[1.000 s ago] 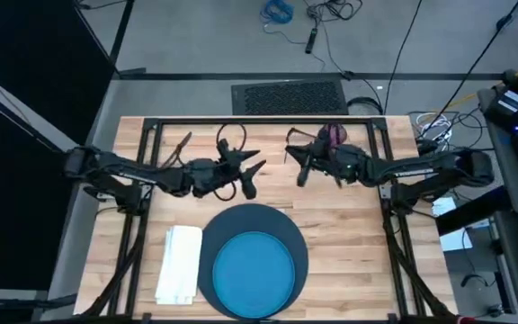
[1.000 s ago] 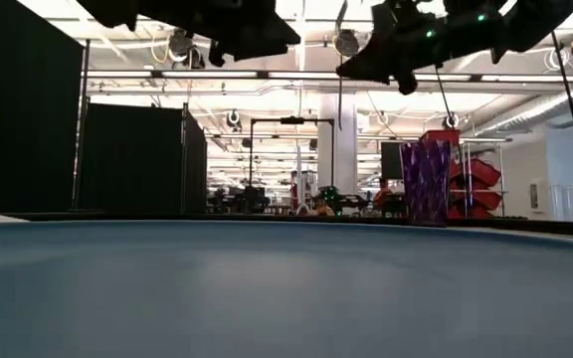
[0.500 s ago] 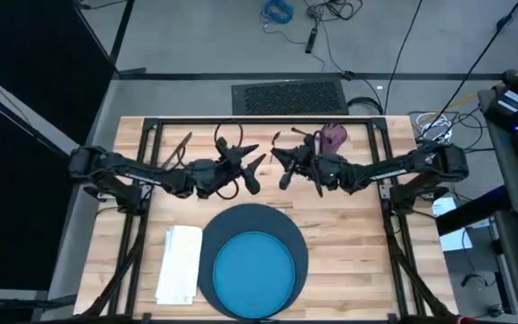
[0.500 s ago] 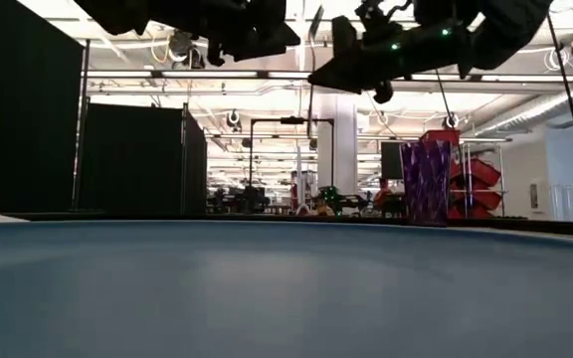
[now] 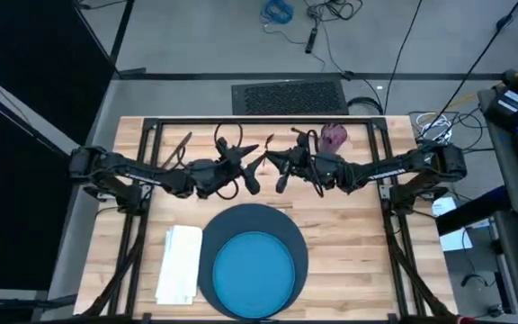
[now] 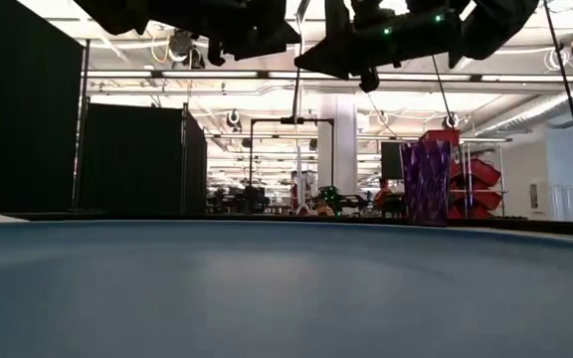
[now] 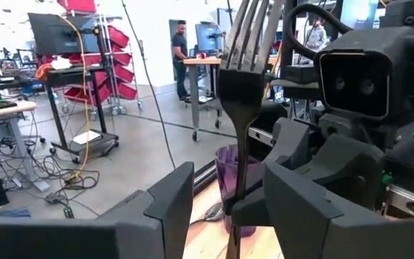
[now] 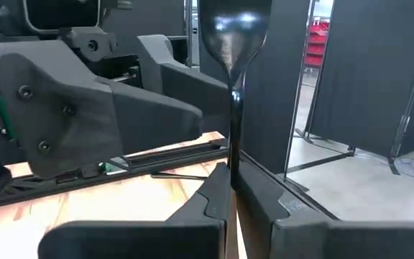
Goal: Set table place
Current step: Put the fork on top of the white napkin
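A metal fork (image 7: 244, 86) stands upright above the table's far middle, tines up, with my right gripper (image 8: 233, 194) shut on it. My left gripper (image 7: 232, 208) faces it, open, one finger on each side of the fork's handle without touching. In the high view the two grippers, left (image 5: 253, 174) and right (image 5: 275, 169), meet nose to nose. A blue plate (image 5: 254, 267) lies on a dark round mat (image 5: 232, 223) at the near edge, with a white napkin (image 5: 180, 263) on the table left of it. A purple cup (image 5: 334, 135) stands upright at the far right. My right gripper pinches the fork's handle (image 8: 233, 155) between its two fingers, below the neck. The fingers come level from the table's right side and lie across the fork. The fork is lifted clear of the table and stands upright, its tines (image 7: 254, 21) on top.
A thin utensil (image 5: 181, 148) lies slanted on the table at the far left. The black metal frame (image 5: 259, 121) runs along the far edge and down both sides. Bare wood shows right of the mat (image 5: 349, 243). People and carts stand in the room beyond.
My right gripper has gone toward the table's left edge with the fork, up to my left gripper. The fork, kept upright and clear of the table, now stands between the left gripper's open fingers.
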Robot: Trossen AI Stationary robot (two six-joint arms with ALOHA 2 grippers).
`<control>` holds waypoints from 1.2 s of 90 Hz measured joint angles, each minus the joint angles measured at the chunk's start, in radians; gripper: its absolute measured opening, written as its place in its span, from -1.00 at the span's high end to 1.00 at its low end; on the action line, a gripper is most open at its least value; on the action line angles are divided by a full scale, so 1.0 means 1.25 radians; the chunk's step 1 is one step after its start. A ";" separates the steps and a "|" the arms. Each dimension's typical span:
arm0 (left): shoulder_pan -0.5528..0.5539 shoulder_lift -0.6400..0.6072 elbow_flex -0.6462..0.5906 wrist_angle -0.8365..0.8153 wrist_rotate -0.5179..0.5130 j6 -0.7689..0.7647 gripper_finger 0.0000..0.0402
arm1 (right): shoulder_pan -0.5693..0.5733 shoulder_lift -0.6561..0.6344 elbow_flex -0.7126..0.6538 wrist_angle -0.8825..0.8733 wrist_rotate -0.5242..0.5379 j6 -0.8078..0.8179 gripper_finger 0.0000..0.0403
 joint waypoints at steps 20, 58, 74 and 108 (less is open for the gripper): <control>0.005 0.011 0.000 0.037 0.021 -0.020 0.25 | 0.000 0.000 0.000 -0.001 -0.002 -0.004 1.00; 0.016 0.061 0.000 0.096 0.066 -0.020 0.25 | 0.000 -0.001 0.000 -0.017 -0.042 -0.009 1.00; 0.016 0.061 0.000 0.092 0.063 -0.020 0.44 | 0.000 -0.001 0.000 -0.018 -0.042 -0.010 1.00; 0.016 0.061 0.000 0.062 0.075 0.009 0.99 | 0.000 -0.001 0.000 -0.018 -0.042 -0.013 0.90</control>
